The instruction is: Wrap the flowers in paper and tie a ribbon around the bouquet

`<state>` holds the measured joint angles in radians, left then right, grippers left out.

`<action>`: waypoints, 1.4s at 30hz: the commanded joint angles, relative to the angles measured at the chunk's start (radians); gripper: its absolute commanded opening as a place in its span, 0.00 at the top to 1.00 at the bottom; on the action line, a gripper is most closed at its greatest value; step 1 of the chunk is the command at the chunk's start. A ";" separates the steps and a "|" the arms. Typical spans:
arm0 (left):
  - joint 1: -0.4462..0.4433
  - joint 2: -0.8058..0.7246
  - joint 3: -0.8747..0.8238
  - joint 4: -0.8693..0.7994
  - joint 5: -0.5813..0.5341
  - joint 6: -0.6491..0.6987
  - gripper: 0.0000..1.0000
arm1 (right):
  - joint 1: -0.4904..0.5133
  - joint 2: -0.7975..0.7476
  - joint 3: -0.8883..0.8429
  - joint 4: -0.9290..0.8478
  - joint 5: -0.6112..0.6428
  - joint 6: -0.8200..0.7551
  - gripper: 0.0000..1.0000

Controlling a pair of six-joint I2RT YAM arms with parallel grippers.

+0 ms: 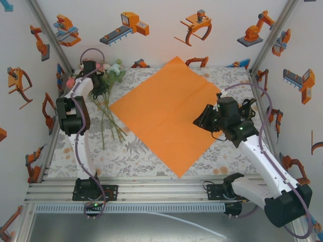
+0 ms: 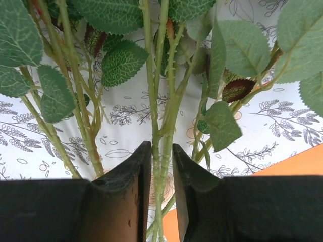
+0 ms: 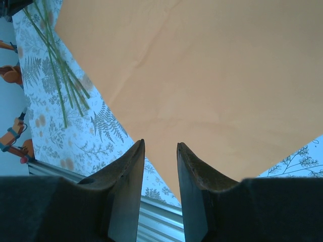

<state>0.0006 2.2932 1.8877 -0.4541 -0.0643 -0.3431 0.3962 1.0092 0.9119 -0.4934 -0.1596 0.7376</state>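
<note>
From above, the large plain bright orange paper sheet [image 1: 171,113] lies flat as a diamond in the middle of the grey floral-patterned table cover [image 1: 136,151]. The small bunch of artificial pink, white and pale green flowers [image 1: 108,75] lies at the far left, just beside the sheet's left corner, with its thin green stems running toward the near edge. The left gripper [image 1: 99,86] hangs over the leafy part of the bunch, and the right gripper [image 1: 202,121] hovers above the right side of the sheet. In the left wrist view the left gripper's two black fingers [image 2: 126,191] stand either side of a few upright green stems. The gap between them is narrow and the stems fill it, but I cannot tell whether the pads actually press on them. Green leaves spread above, and a corner of orange shows at lower right. In the right wrist view the right gripper's jaws stand slightly apart with nothing between them, above the sheet's near edge. The stem ends lie on the cover at upper left.
</note>
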 commanded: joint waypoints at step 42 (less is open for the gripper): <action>-0.522 0.148 0.603 0.001 0.161 -0.362 1.00 | 0.006 -0.077 -0.025 0.034 -0.043 0.097 0.57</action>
<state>-0.4984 2.2894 2.3497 -0.4271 0.0792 -0.6136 0.3962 0.9760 0.9089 -0.4580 -0.1703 0.8169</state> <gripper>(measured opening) 0.135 0.410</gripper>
